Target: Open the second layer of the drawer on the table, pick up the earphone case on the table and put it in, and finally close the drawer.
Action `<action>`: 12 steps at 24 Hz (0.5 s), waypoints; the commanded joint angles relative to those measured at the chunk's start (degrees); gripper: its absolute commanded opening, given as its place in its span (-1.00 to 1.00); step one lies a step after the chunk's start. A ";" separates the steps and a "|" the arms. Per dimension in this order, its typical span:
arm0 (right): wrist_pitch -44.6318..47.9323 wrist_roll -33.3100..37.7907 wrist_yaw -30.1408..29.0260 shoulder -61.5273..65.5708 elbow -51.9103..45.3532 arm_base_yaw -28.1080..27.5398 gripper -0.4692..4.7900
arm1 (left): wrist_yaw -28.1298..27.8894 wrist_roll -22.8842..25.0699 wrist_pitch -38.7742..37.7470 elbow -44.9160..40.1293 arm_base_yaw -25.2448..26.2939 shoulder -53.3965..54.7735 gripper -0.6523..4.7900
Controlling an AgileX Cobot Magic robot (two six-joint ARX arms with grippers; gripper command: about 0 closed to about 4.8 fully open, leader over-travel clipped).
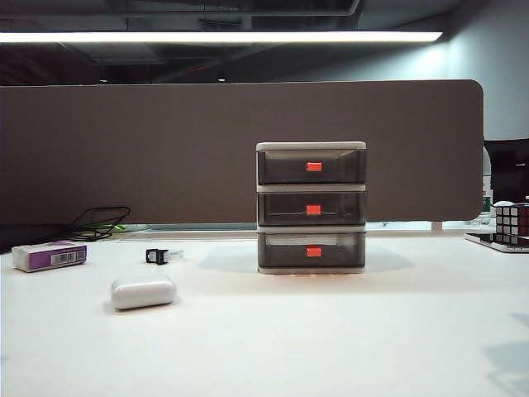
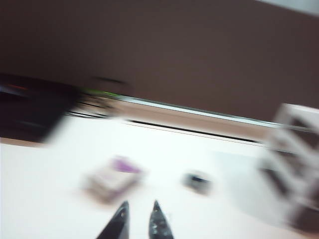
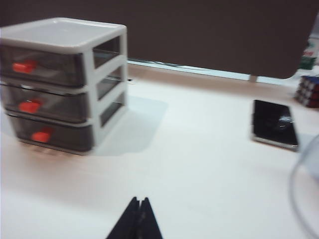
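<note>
The drawer (image 1: 311, 207) stands mid-table, a white frame with three smoky grey trays, all pushed in. Its second layer (image 1: 313, 209) is the middle tray with a red-orange handle. The white earphone case (image 1: 143, 291) lies on the table (image 1: 347, 331) to the front left of the drawer. Neither gripper shows in the exterior view. In the blurred left wrist view my left gripper (image 2: 140, 205) hovers over the table, slightly open and empty, with the drawer (image 2: 294, 169) far to one side. My right gripper (image 3: 139, 200) is shut on nothing, well back from the drawer (image 3: 65, 84) and its second layer (image 3: 47, 105).
A purple-and-white box (image 1: 50, 255) and a small black-and-white clip (image 1: 159, 255) lie at the left, seen blurred ahead of the left gripper as box (image 2: 112, 177) and clip (image 2: 196, 181). A black phone (image 3: 274, 123) and a puzzle cube (image 1: 512, 222) sit at the right. A brown partition backs the table.
</note>
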 commanded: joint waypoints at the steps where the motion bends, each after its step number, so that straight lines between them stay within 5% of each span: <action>1: 0.72 7.21 -8.48 -0.11 -0.35 0.07 -0.84 | 12.74 -7.06 0.28 0.37 -0.02 0.02 -0.57; 7: -3.41 10.97 -22.25 -0.09 -0.35 0.07 -0.84 | 30.08 -9.33 -1.64 0.39 -0.31 0.02 -0.57; 12: -3.28 11.52 -23.19 -0.11 -0.35 0.07 -0.84 | 32.00 -8.81 -4.59 0.39 -5.07 0.02 -0.57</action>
